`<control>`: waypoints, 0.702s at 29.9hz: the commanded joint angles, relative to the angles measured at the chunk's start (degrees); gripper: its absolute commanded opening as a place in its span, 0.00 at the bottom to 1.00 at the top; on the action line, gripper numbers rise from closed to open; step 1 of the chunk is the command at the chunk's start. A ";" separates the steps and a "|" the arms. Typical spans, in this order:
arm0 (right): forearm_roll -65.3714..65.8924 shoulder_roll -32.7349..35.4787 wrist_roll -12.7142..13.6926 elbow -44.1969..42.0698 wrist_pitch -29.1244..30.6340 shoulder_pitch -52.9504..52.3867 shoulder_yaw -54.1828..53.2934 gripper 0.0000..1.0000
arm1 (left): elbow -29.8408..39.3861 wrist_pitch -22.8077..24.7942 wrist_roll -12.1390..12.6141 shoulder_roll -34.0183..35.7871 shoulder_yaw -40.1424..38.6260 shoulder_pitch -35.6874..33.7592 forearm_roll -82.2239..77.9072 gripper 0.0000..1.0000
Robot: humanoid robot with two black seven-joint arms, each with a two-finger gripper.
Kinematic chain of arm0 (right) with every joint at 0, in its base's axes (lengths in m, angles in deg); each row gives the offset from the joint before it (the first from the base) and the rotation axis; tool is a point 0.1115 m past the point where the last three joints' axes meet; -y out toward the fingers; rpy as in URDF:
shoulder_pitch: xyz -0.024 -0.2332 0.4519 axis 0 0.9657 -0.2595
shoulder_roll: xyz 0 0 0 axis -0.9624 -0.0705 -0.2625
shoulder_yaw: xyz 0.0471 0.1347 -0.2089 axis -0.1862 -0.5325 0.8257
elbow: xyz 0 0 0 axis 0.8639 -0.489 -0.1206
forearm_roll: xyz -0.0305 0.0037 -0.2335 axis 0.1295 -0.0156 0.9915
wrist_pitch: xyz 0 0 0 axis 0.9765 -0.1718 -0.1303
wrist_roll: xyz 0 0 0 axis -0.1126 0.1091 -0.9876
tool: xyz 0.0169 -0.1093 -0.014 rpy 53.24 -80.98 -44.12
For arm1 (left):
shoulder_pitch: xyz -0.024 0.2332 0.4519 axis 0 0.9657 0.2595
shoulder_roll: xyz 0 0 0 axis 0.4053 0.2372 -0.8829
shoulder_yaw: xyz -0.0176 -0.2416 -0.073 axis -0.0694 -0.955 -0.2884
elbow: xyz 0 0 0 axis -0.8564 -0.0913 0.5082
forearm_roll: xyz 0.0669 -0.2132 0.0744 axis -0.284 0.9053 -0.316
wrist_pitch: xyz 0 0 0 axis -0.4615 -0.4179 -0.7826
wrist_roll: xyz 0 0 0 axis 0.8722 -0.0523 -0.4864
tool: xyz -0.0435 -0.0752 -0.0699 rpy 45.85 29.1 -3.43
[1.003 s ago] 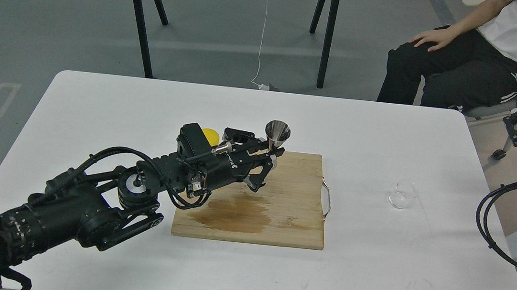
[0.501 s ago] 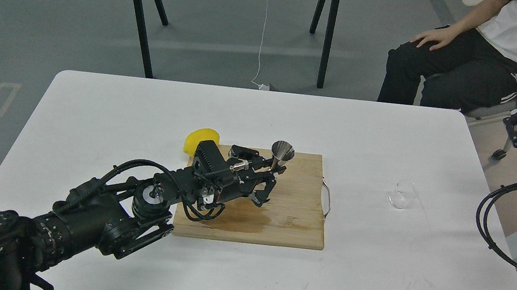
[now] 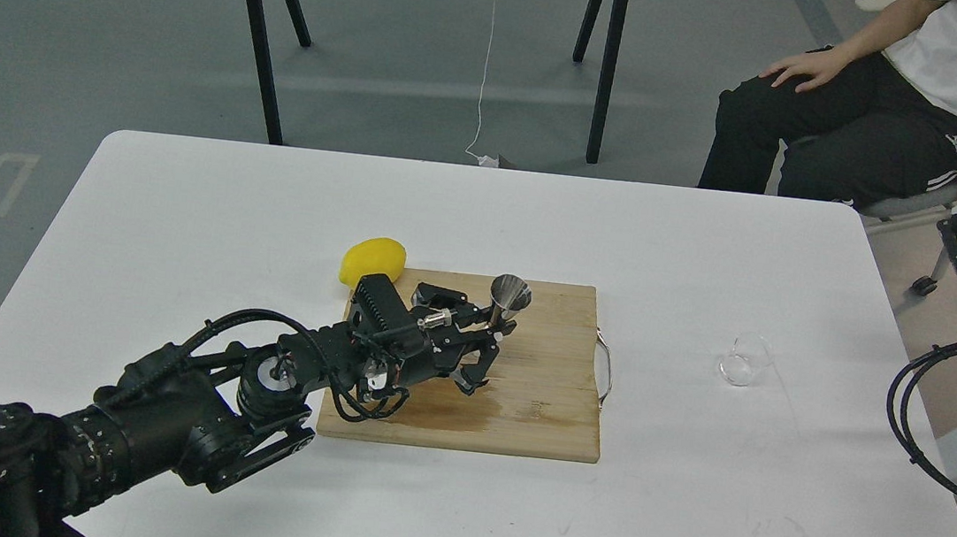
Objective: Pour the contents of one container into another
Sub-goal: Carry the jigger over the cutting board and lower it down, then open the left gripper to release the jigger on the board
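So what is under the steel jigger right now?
The wooden cutting board lies beneath the shiny hourglass-shaped steel jigger, which the left hand grips at its lower part. The fingers cover its base, so whether it touches the board cannot be seen.

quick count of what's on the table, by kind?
Steel jigger, in the left hand: 1
Clear glass cup: 1
Lemon: 1
Wooden cutting board: 1
Total: 4
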 commanded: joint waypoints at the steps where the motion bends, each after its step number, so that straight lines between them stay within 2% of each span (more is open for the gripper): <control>1: 0.00 -0.08 -0.06 0.08 0.00 0.01 0.00 1.00 | -0.18 -0.02 0.00 -0.01 -0.08 0.11 0.00 0.20; 3: 0.00 -0.08 0.03 0.08 0.00 0.01 0.00 1.00 | -0.09 -0.02 0.00 -0.01 -0.08 0.20 0.00 0.24; 5: 0.00 0.01 -0.06 0.08 0.00 0.01 0.00 1.00 | -0.09 -0.02 0.00 -0.01 -0.17 0.20 0.00 0.35; 17: 0.00 0.01 0.03 0.08 0.00 0.01 0.00 1.00 | 0.26 -0.11 -0.09 -0.01 -0.26 0.46 0.00 0.38; 21: 0.00 0.01 0.03 0.08 0.00 0.01 0.00 1.00 | 0.44 -0.20 -0.09 -0.01 -0.35 0.46 0.00 0.50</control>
